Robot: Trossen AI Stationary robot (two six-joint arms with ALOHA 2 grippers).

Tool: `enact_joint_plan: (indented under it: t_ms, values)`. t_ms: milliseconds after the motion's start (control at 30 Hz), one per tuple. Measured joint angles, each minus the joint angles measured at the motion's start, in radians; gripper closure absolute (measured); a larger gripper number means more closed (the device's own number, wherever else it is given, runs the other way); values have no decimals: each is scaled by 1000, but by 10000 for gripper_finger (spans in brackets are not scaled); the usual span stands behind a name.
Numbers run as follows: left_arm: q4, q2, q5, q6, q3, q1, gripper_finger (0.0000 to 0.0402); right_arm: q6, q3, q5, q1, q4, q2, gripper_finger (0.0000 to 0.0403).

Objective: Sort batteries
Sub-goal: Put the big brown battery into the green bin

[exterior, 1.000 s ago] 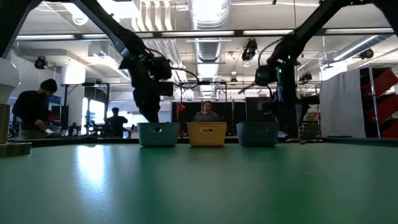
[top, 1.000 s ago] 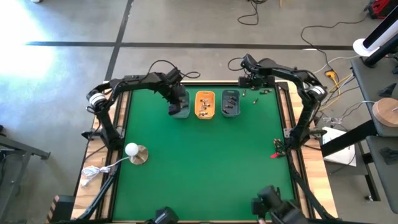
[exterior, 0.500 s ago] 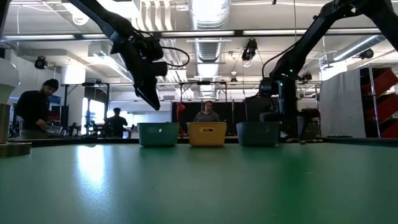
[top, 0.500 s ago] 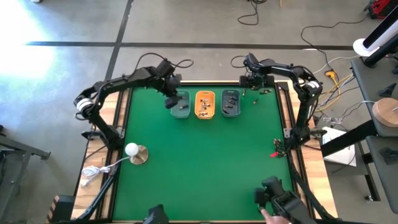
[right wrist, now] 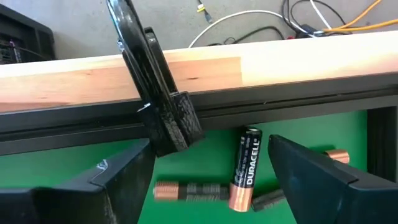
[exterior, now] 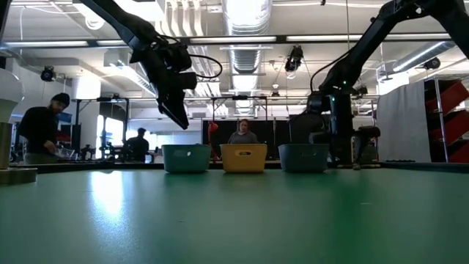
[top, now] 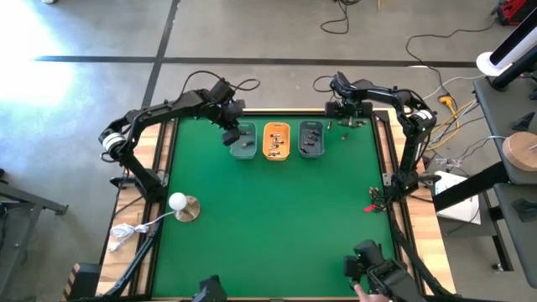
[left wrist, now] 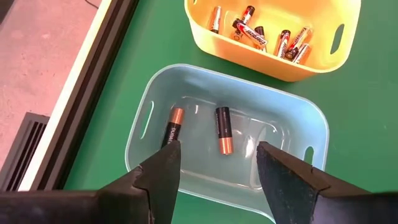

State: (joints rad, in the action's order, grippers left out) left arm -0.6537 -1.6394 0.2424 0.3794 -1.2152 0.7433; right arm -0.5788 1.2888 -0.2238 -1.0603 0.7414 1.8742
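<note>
Green felt covers the surface (top: 268, 218), where three small trays stand in a row near the far edge: a pale blue tray (top: 244, 143), a yellow tray (top: 276, 140) and a grey tray (top: 311, 139). The high view shows batteries only as specks; the left wrist view shows two copper-ended batteries (left wrist: 222, 129) lying on the pale blue tray's floor and a heap of cells (left wrist: 261, 36) in the yellow one. The left gripper (left wrist: 217, 165) hangs above the pale blue tray with its fingers apart and nothing between them. The low view shows it raised clear of the tray rims.

The right gripper (right wrist: 208, 168) sits low at the far right corner, fingers spread and empty. Its wrist view shows loose batteries (right wrist: 244, 168) on the felt there, one lying between its fingers, others just beside, close against the dark rail and wooden border (right wrist: 280, 68).

A white ball on a round base (top: 179, 202) stands near the left edge. Red and black clips (top: 372, 200) sit at the right edge. People (exterior: 40, 128) show in the room beyond.
</note>
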Motion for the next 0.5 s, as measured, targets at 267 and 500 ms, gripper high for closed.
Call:
enact_joint_plan:
  t_ms: [267,500]
  values:
    - [2,0,0,-22,0,0,212,-1,-10,10,-3,51,-2,103]
    - [8,0,0,-23,0,0,212,-46,-61,58,-4,38,-7,145]
